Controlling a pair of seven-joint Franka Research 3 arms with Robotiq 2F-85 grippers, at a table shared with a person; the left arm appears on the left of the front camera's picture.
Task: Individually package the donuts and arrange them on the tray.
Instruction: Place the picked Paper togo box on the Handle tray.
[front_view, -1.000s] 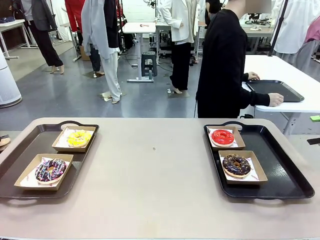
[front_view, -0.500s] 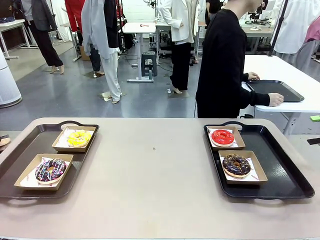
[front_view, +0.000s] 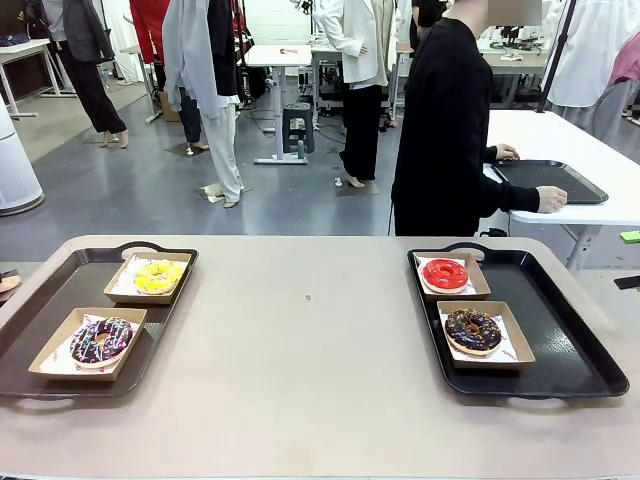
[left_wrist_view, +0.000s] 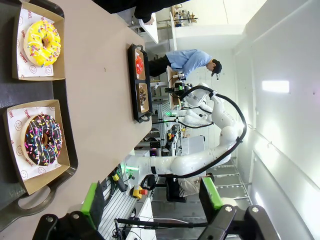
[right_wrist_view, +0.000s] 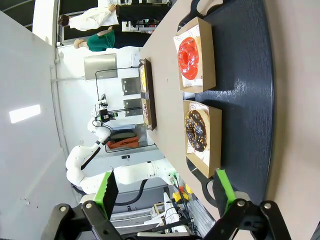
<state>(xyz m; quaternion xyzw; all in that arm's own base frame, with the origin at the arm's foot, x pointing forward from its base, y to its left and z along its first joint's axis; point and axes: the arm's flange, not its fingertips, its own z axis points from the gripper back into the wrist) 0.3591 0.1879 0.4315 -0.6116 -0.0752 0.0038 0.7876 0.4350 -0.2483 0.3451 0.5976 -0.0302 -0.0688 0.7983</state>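
the four donuts each sit in their own shallow brown paper tray, two to a black serving tray, on the beige table (front_view: 310, 380). on the left tray (front_view: 60, 300) the yellow donut (front_view: 159, 276) takes the far box and the chocolate donut with pink-white sprinkles (front_view: 101, 340) the near one; on the right tray (front_view: 560, 330) the red donut (front_view: 445, 273) lies in the far box and the dark chocolate donut (front_view: 473, 330) in the near box, just beside it. all four lie flat, nothing touching them. the left gripper (left_wrist_view: 152, 197) hangs off the table's near edge with its green-padded fingers spread wide and nothing between them, the sprinkled and yellow donuts ahead of it in its wrist view. the right gripper (right_wrist_view: 167, 195) is likewise splayed and empty, looking over the right tray with the dark chocolate donut nearer than the red one. beyond the far edge a person in black (front_view: 445, 120) stands turned away, both hands on another black tray (front_view: 550, 180) at a white table (front_view: 590, 150).
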